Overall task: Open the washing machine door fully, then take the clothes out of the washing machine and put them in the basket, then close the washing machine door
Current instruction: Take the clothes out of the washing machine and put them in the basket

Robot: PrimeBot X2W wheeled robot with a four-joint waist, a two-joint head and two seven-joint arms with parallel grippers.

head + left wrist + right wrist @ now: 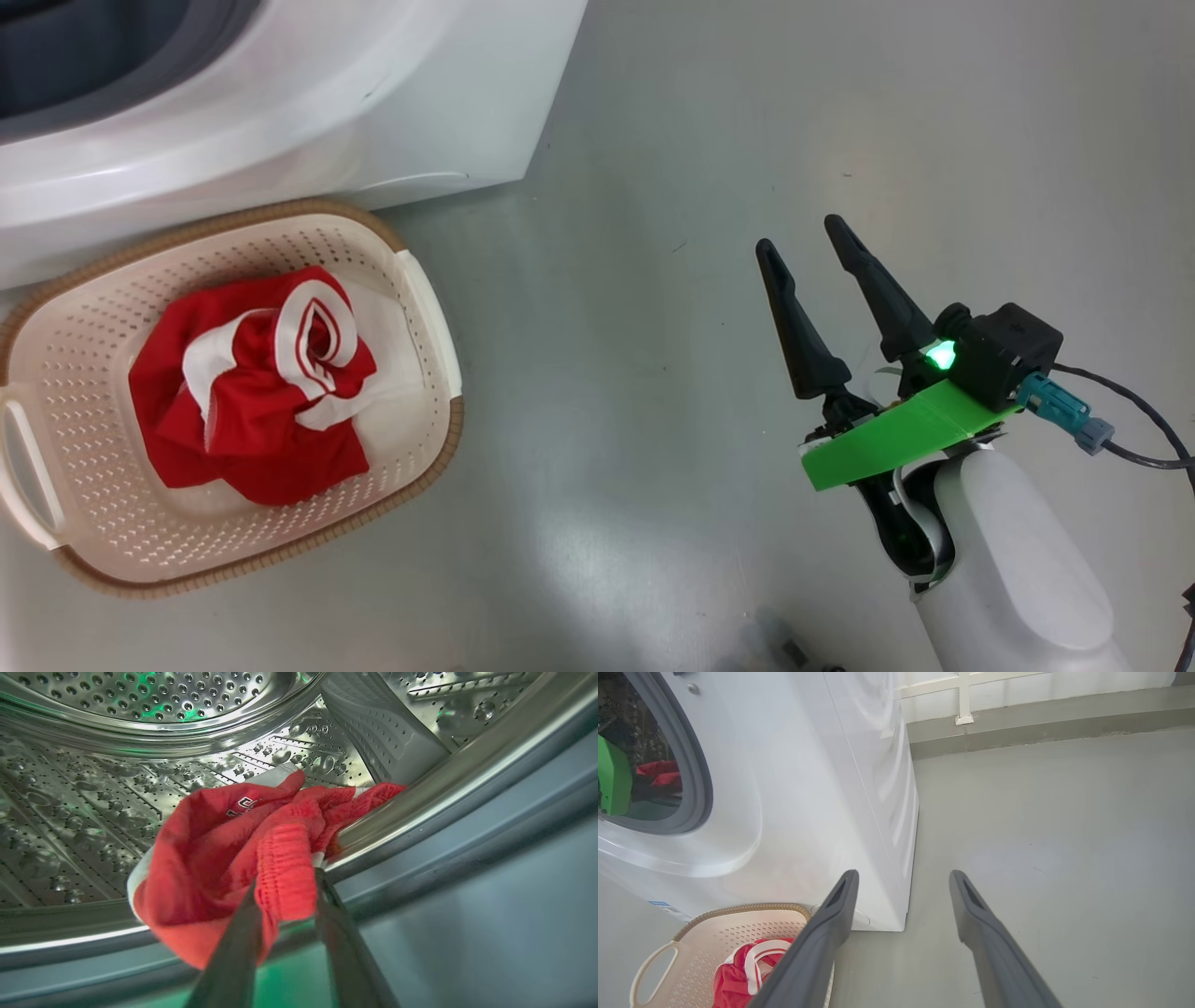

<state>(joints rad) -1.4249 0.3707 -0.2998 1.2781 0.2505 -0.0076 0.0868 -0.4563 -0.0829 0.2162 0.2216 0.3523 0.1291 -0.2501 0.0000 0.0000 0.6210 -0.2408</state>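
Left wrist view had a red garment (210, 858) lying at the front lip of the steel drum (93, 812), bunched up, with a scrap of white trim showing and its ribbed fold hanging toward the camera. Around that fold sat the left claw (287, 884), its two dark fingers drawn in to a narrow gap with the fabric pinched between them, so by the look of it the claw had hold of the cloth. Just beside the garment ran the drum's bright rim, then the grey rubber gasket (467, 826) of the washing machine (373, 112), whose mouth was open. On the floor (653, 280), close against the machine's front, stood the basket (93, 317), and in it lay another red garment (252, 392) with white stripes, crumpled in the middle. Well apart from all that, the right claw (800, 238) hung over the floor with its fingers spread wide and nothing between them. The unloading step seemed to be in hand, with one piece in the basket and one in the grip. The next move would call for drawing the garment out over the rim and gasket without snagging, carrying it down above the basket and letting go. A check of the drum and shutting the door would then remain.
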